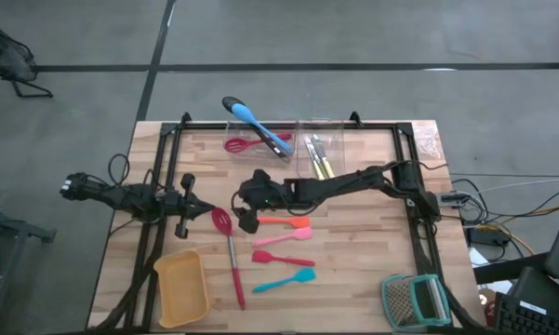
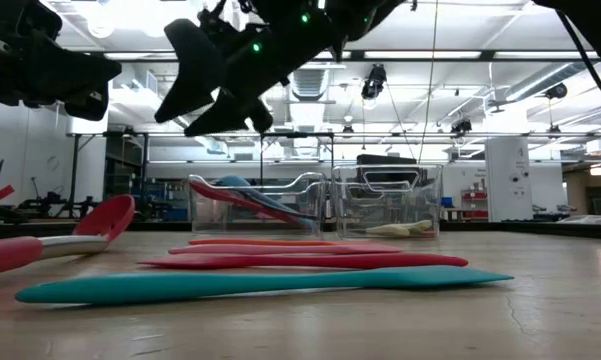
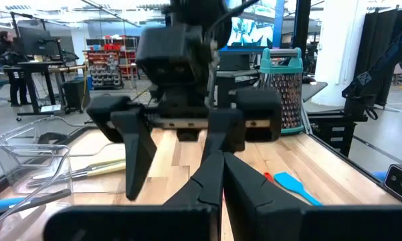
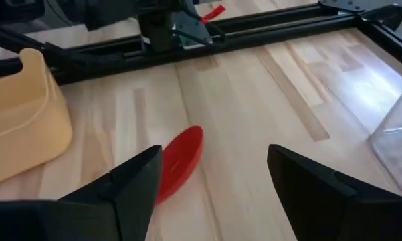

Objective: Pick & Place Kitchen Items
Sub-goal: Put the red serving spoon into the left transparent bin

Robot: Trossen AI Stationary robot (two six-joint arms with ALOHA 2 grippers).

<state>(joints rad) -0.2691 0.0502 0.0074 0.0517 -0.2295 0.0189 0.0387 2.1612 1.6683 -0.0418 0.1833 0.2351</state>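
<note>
My right gripper (image 1: 242, 207) is open and empty. It hovers above the table's middle, just right of the head (image 4: 180, 161) of a long red slotted spoon (image 1: 232, 265) that lies flat. Orange (image 1: 290, 221), pink (image 1: 284, 238), red (image 1: 279, 257) and teal (image 1: 284, 280) spatulas lie flat to its right. A clear tub (image 1: 260, 138) at the far edge holds a blue spoon (image 1: 259, 121), a red slotted spoon and a black spoon. A second tub (image 1: 321, 149) holds yellow-handled cutlery. My left gripper (image 1: 191, 200) is shut and empty at the left, facing the right gripper (image 3: 177, 167).
A yellow tray (image 1: 181, 288) stands near the front left. A teal-framed grater (image 1: 414, 300) lies at the front right. A black frame (image 1: 288, 126) runs round the wooden table. The two grippers face each other closely over the spoon's head.
</note>
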